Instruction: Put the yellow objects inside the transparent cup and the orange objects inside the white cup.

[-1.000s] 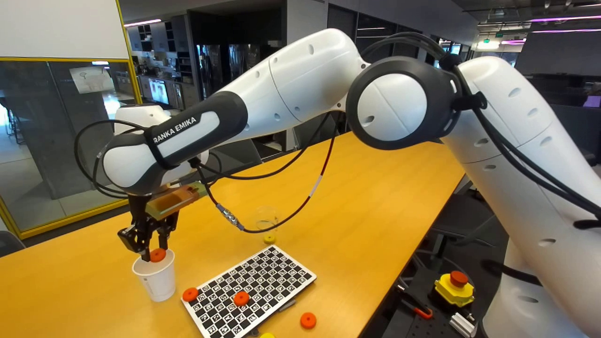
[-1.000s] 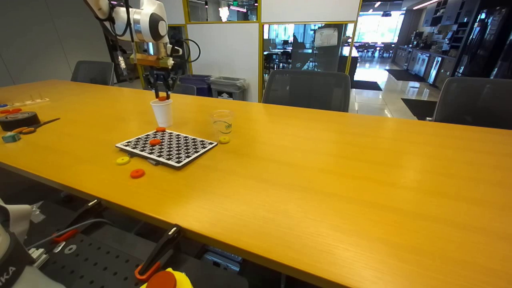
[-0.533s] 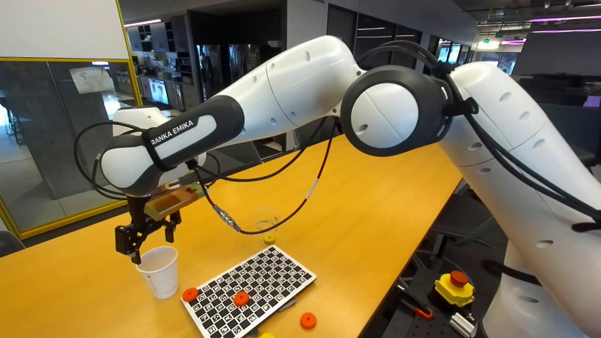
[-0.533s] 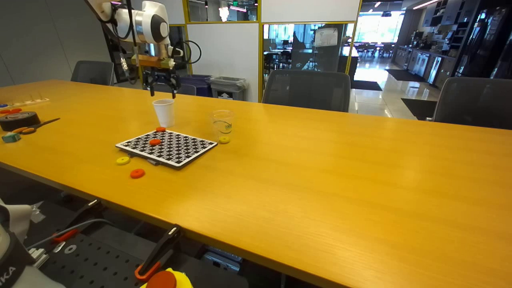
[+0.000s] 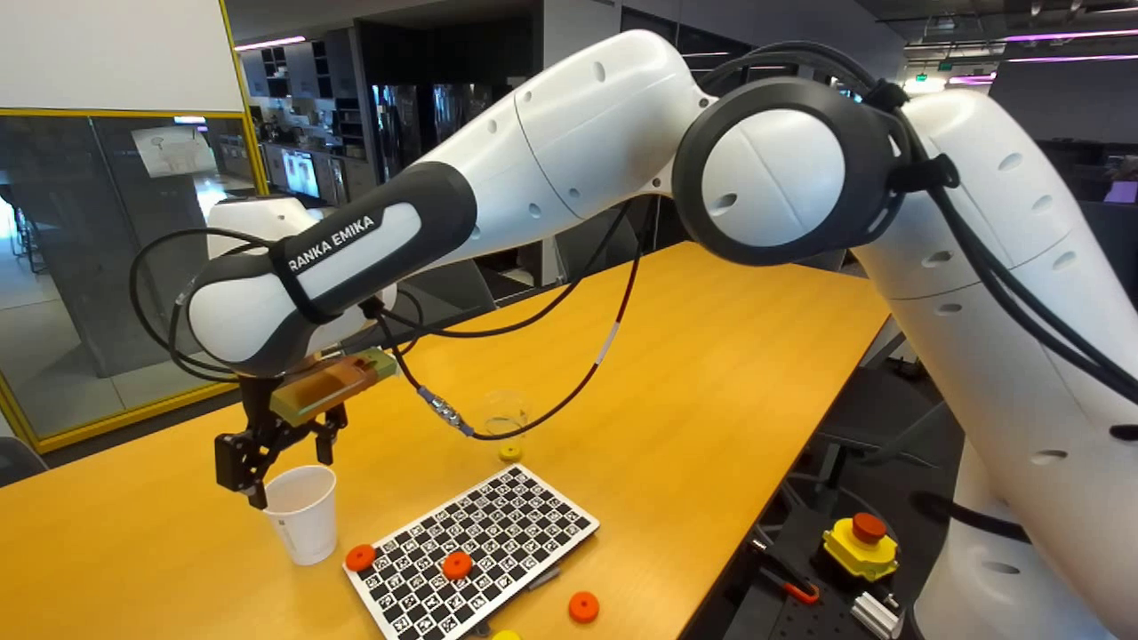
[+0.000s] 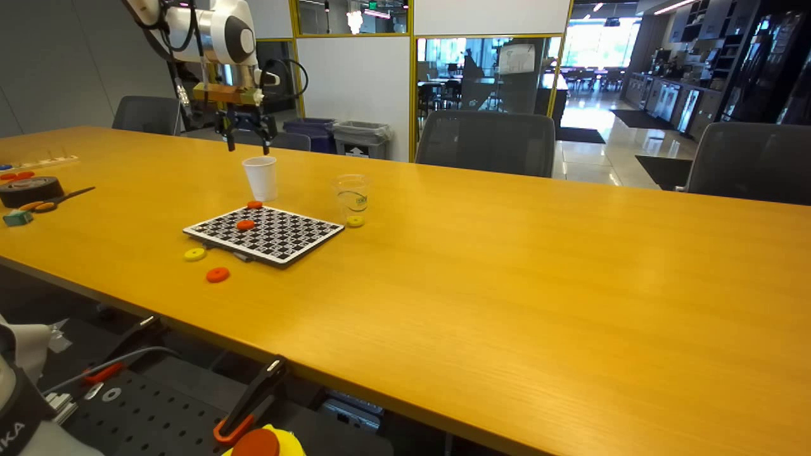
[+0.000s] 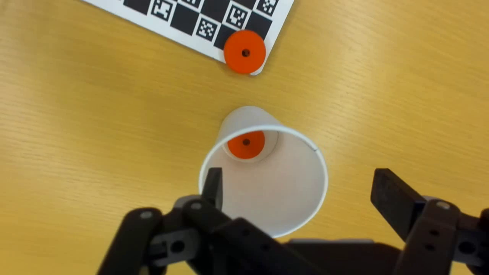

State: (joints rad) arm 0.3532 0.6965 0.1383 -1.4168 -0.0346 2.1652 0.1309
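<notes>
My gripper [image 7: 298, 179] stands open above the white cup [image 7: 282, 183], nothing between its fingers; in the wrist view one finger overlaps the cup's rim and the other is off its right side. An orange disc [image 7: 246, 147] lies at the bottom of this cup. Another orange disc [image 5: 360, 557] sits on the checkered board's corner, a further orange disc [image 5: 457, 565] on its middle, and an orange disc [image 6: 217, 274] on the table. The transparent cup [image 6: 351, 190] stands past the board, a yellow disc [image 6: 355, 221] at its base, seemingly inside. A yellow disc [image 6: 194, 254] lies beside the board.
The checkered board [image 6: 285, 237] lies flat between the cups. At the table's far left in an exterior view are a dark tape roll [image 6: 30, 191], scissors [image 6: 60, 199], a green block [image 6: 18, 218] and a pegged wooden strip [image 6: 47, 162]. Chairs line the table's edge.
The gripper has opened and the orange disc it held at the white cup's mouth has dropped inside. The cup has shifted slightly, and the gripper has since moved a little sideways over it.
</notes>
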